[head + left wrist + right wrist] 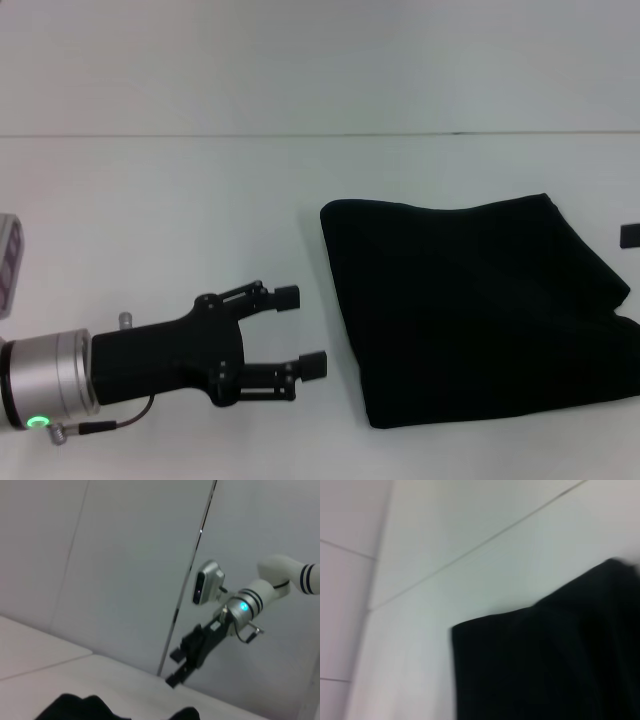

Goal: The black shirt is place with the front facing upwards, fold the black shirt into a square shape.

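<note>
Black shirt (pixel 470 310) lies on the white table (pixel 150 220), right of centre in the head view, folded into a rough four-sided bundle with no lettering showing. Near edge and left edge look fairly straight; the far right side is uneven, with a fold bulging out and a corner sticking toward the right edge of the view. Left gripper (pixel 300 332) is raised above the table just left of the shirt, well clear of the fabric and not touching it, fingers (pixel 286 296) spread apart with nothing between them, pointing toward the shirt's left edge. Green light (pixel 38 421) glows on the left wrist ring. Right gripper (pixel 179 667) shows in the left wrist view, raised above the table on the far side of the shirt, fingers parted and holding nothing; only a small dark tip (pixel 630 235) of it shows at the right edge of the head view. A blue light (pixel 243 606) is lit on the right wrist, with the wrist camera (pixel 206 582) beside it. The right wrist view shows the shirt's corner and one straight edge flat on the table.
</note>
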`<control>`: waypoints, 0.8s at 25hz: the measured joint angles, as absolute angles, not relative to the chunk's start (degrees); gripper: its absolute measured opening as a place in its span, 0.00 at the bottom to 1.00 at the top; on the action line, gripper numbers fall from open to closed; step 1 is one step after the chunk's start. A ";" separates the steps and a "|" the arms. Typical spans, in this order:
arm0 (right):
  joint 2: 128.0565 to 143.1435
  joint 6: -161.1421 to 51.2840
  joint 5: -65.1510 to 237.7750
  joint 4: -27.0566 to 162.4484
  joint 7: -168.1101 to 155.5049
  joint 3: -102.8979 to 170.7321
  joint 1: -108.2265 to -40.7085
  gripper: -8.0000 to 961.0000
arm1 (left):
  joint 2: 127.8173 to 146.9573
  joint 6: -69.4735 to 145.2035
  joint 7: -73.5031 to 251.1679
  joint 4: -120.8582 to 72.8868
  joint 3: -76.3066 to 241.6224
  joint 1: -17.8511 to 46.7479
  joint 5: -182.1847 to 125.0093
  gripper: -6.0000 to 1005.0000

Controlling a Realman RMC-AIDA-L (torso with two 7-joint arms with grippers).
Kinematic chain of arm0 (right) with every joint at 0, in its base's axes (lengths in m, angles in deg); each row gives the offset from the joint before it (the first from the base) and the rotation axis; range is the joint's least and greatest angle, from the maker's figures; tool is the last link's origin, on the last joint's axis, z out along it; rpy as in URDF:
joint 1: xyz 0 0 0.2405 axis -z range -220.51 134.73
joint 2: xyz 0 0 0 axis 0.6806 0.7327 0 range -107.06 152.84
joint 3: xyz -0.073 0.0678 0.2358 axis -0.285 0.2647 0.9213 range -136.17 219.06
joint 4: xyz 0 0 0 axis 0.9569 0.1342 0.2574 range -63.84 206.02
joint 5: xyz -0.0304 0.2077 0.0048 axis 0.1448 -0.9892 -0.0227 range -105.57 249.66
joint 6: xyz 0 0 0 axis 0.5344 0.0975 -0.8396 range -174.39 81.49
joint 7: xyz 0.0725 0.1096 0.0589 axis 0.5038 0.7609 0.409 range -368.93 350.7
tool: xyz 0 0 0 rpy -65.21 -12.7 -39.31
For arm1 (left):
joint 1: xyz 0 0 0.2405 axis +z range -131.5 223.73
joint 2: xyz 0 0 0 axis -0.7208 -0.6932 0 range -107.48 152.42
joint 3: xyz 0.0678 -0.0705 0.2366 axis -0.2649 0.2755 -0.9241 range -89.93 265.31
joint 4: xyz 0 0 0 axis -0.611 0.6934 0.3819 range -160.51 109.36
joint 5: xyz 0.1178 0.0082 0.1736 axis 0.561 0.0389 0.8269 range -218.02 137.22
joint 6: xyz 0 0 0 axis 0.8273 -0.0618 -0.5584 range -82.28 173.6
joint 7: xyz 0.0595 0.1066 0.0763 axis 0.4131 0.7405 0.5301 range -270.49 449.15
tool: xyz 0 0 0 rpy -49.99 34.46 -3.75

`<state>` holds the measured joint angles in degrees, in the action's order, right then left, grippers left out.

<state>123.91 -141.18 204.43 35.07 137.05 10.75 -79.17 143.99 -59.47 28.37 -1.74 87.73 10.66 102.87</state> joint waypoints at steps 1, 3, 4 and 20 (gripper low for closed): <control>123.50 -140.52 205.56 35.22 137.53 9.81 -79.46 0.92 | 144.04 -59.52 28.21 -1.83 87.80 10.67 102.27 0.94; 123.27 -139.57 208.14 35.42 137.79 9.03 -79.84 0.92 | 144.14 -59.53 28.15 -1.98 87.85 10.68 101.58 0.94; 123.31 -139.12 209.22 35.49 137.80 8.96 -79.92 0.92 | 144.17 -59.53 28.15 -2.05 87.85 10.69 101.43 0.94; 129.26 -131.66 212.56 37.63 135.73 7.84 -82.72 0.92 | 144.29 -59.09 28.35 -2.53 87.88 10.69 99.20 0.95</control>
<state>129.26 -131.66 212.56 37.63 135.73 7.84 -82.72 144.29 -59.09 28.35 -2.53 87.88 10.69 99.20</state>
